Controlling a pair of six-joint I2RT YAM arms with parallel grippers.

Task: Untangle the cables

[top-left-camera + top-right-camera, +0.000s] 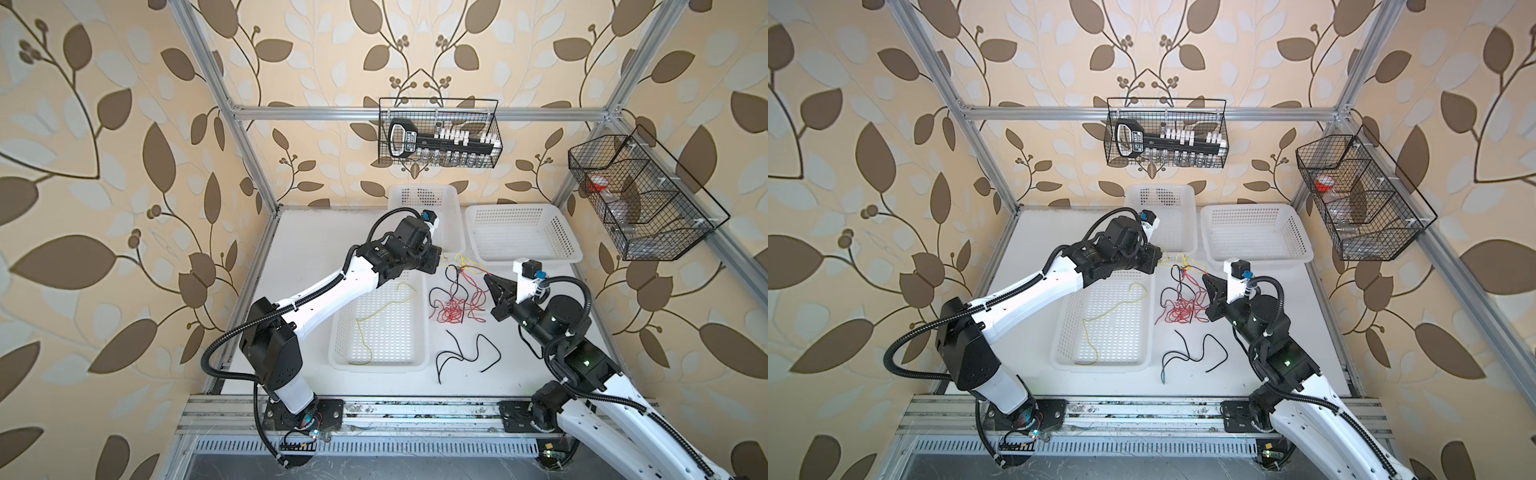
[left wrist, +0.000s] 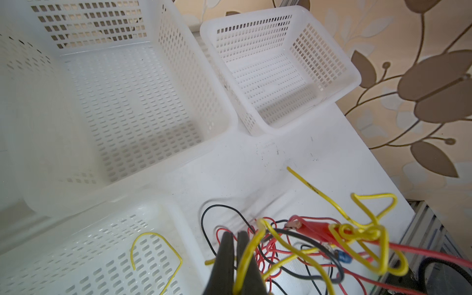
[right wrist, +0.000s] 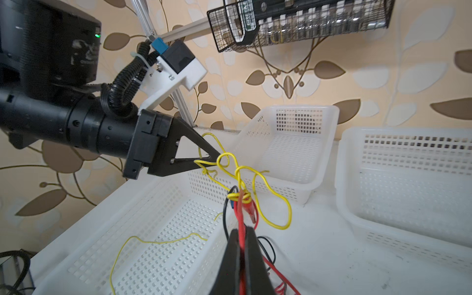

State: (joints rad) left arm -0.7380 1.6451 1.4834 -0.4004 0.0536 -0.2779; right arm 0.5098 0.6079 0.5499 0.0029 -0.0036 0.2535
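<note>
Between the two claws, knotted cables (image 3: 240, 196) above the surface (image 3: 332, 242), left claw (image 3: 216, 159) closed on a yellow cable (image 3: 238, 176), right claw (image 3: 241, 233) closed on a red cable (image 3: 240, 219)

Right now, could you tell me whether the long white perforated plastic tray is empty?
Not empty: the white perforated tray holds one loose yellow wire.

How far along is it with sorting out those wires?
Roughly partway. Done: one loose yellow cable lies alone in the basket, and a black cable lies free on the table. In hand: the left gripper pinches a knotted yellow cable, the right gripper a red cable, the knot lifted between them. Left: the red-and-black tangle beneath.
</note>
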